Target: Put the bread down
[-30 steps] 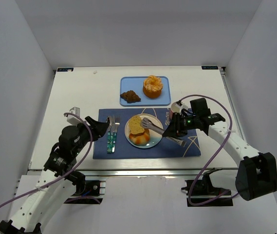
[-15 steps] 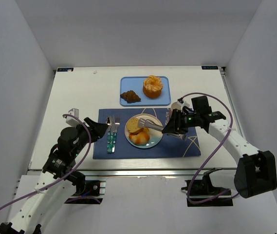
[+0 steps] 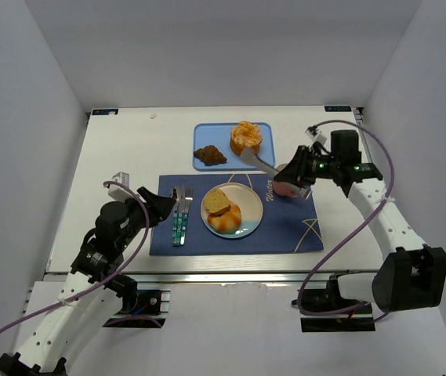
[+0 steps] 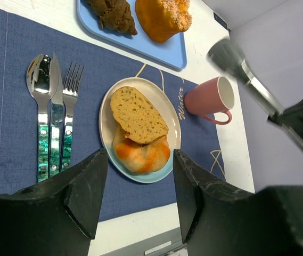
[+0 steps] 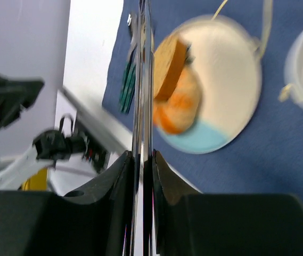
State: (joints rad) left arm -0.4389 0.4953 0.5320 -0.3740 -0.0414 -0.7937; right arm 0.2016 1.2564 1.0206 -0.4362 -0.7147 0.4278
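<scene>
The white desk point(image 3: 128, 141) carries a blue placemat point(image 3: 285, 231) and, behind it, a blue tray point(image 3: 226, 133). On the placemat a pale plate point(image 3: 250, 211) holds the bread slice point(image 3: 217, 201), which leans on an orange bun point(image 3: 226, 221). The left gripper point(image 4: 139, 154) hovers at the placemat's left edge, fingers apart. The right gripper point(image 5: 142, 160) is above the pink mug point(image 4: 207, 98), clamped on thin metal tongs point(image 3: 260, 162) whose blades are pressed together

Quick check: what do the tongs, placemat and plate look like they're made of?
Tongs: bare metal, likely steel; grey with bright glints.
Placemat: dark blue woven cloth, matte; weave and stitch line show.
Plate: probably glazed ceramic; smooth, glossy, cream with pale blue edge.
</scene>
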